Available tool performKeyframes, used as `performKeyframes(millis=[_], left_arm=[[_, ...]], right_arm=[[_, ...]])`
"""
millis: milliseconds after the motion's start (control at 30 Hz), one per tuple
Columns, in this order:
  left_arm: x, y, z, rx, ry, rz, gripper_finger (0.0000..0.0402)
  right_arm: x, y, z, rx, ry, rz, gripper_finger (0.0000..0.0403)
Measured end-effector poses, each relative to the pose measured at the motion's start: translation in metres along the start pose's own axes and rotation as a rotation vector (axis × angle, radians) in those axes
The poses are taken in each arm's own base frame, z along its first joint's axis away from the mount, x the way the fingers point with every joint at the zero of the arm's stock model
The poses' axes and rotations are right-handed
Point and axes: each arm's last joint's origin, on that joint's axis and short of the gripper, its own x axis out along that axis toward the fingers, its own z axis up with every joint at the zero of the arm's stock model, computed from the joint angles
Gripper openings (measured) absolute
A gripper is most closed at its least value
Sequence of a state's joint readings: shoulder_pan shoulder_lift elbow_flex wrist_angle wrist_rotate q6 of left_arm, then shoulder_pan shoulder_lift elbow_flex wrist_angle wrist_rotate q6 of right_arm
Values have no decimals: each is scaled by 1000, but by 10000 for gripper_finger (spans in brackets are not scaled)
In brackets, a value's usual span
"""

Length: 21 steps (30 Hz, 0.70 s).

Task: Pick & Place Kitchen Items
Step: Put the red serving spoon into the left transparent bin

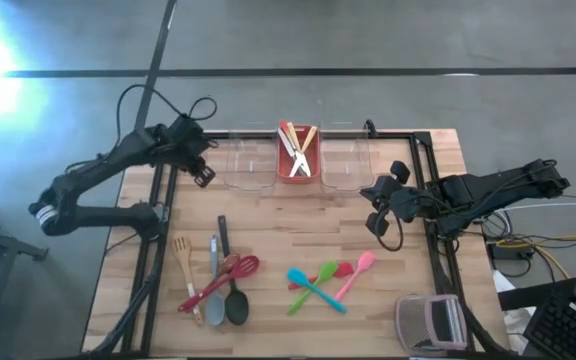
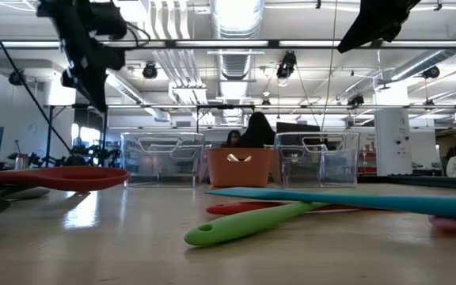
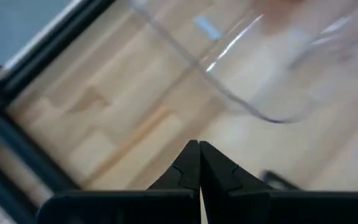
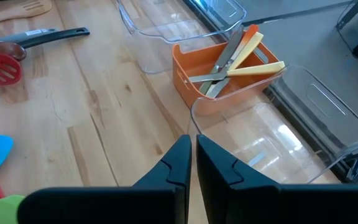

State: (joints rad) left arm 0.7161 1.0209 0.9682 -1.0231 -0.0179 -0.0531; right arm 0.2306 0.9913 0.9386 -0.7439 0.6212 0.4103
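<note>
High view: large utensils (image 1: 218, 280) lie front-left on the table (image 1: 298, 225); small spoons (image 1: 328, 280) front-centre; red bin (image 1: 297, 160) holds sticks and knives.
Low view: green spoon (image 2: 252, 223) lies nearest, flat.
Left wrist view: left gripper (image 3: 199, 163) jaws together, empty, beside a clear bin (image 3: 253, 74).
Right wrist view: right gripper (image 4: 192, 155) jaws together, empty, near the red bin.

Along the far edge of the table (image 1: 298, 215), three bins stand in a row: a clear bin (image 1: 249, 163), the red bin (image 1: 297, 155) and another clear bin (image 1: 345, 163), apparently touching. A bare wooden strip runs across the middle. Nearer, large utensils (image 1: 216, 280) cluster left, small plastic spoons (image 1: 323, 282) lie centre-right, and a boxy gadget (image 1: 430, 321) occupies the near right corner. Dark frame rails border both sides.
</note>
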Motion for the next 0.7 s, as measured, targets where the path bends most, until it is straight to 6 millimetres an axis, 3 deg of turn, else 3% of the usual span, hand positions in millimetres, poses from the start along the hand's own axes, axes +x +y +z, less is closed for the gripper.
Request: performKeyframes(millis=[300,700], left_arm=[[-35,-41,-23,-35,-92,-202,4],[-58,-113,-51,102,-103,-516,5]], right_arm=[[0,0,0,1,0,0,18],[0,0,0,6,1,-1,18]])
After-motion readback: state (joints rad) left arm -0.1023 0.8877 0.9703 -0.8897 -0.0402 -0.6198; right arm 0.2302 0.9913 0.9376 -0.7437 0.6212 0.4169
